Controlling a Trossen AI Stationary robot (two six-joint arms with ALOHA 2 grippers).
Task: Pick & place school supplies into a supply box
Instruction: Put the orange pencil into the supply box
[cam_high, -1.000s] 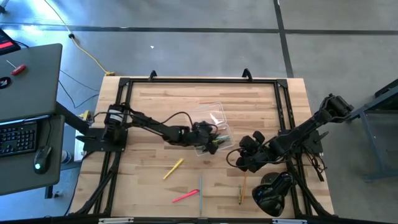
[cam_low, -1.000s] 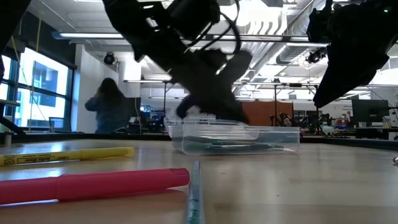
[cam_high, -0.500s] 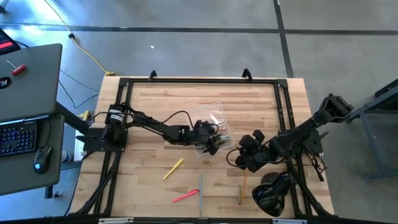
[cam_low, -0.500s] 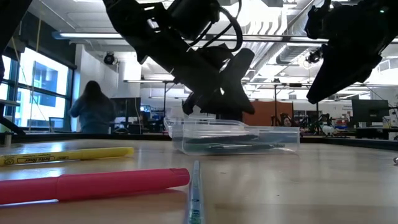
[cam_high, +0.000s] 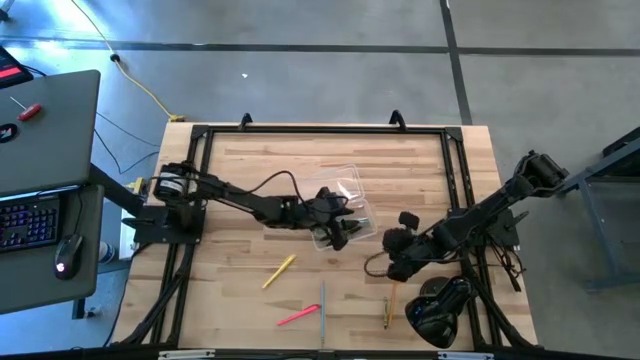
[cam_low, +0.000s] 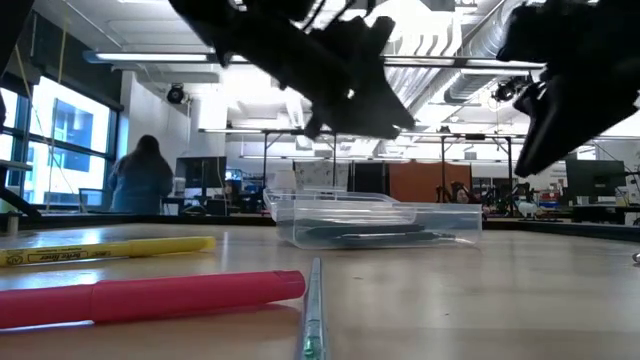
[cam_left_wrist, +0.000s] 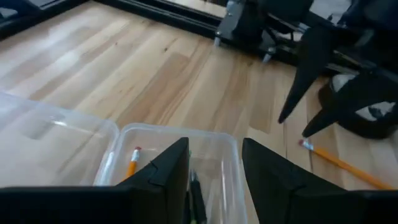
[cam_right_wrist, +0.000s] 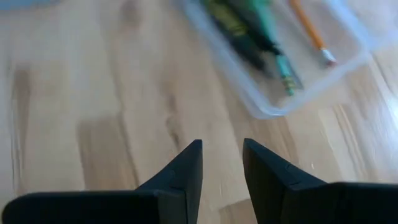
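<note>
The clear supply box (cam_high: 345, 200) sits mid-table and holds an orange pencil (cam_left_wrist: 132, 163), green pens (cam_right_wrist: 261, 25) and dark pens. My left gripper (cam_high: 336, 230) hangs open above the box's near end, its fingers (cam_left_wrist: 168, 174) empty. My right gripper (cam_high: 392, 255) stands open to the right of the box, above bare table, with nothing between its fingers (cam_right_wrist: 186, 171). On the table near the front lie a yellow pen (cam_high: 279, 271), a pink pen (cam_high: 298, 316), a light blue pen (cam_high: 322, 305) and a pencil (cam_high: 388, 305).
A bulky black object (cam_high: 438, 310) lies at the near right, next to the pencil. A second clear plastic piece (cam_left_wrist: 50, 143) adjoins the box. A black frame (cam_high: 320, 130) rims the table. Bare wood lies between the box and the pens at the front.
My left gripper, down in the box a second ago, has opened, then risen clear above the box while rolling its wrist. My right gripper has rolled its wrist without shifting place. The pens on the table have not moved.
</note>
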